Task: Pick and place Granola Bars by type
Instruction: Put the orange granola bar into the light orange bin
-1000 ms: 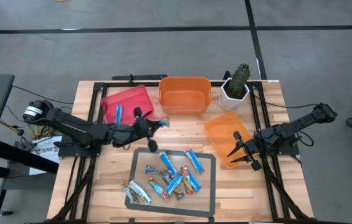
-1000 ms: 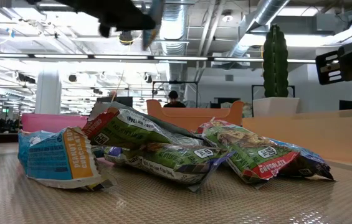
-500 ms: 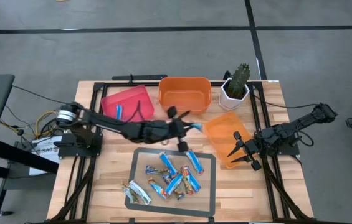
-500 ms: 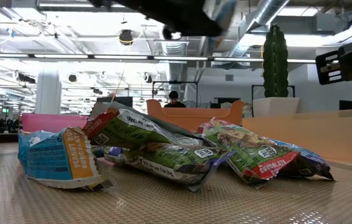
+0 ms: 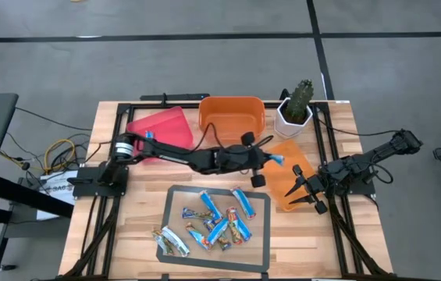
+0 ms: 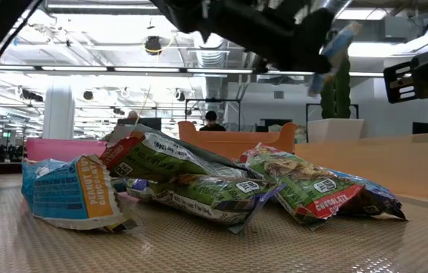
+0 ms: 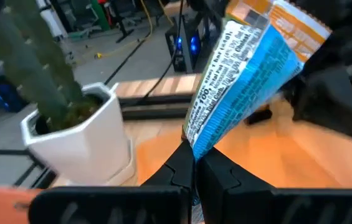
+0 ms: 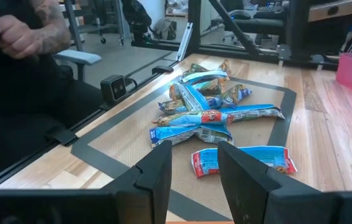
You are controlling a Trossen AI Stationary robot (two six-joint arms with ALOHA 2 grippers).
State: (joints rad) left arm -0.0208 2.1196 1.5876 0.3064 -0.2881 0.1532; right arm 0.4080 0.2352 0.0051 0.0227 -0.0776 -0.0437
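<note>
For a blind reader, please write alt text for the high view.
The left gripper holds a blue bar at the edge of a tilted orange bin. More bars lie on a mat; the right gripper waits, open, over that bin.

A robotics lab or workshop was indicated. A wooden table (image 5: 134, 226) on a black metal frame was set on a grey floor marked with dark lines, and bundled cables (image 5: 55, 152) were seen trailing beside it. Exposed ceiling ducts (image 6: 327, 11), pipes and rows of strip lights were shown across a large open hall. Further benches and what were probably monitors were made out at the back, though that part was too small to be sure. A person (image 6: 210, 120) was seen seated in the distance, and another person's hand (image 8: 20, 32) was caught near an office chair armrest (image 8: 79, 57).
</note>
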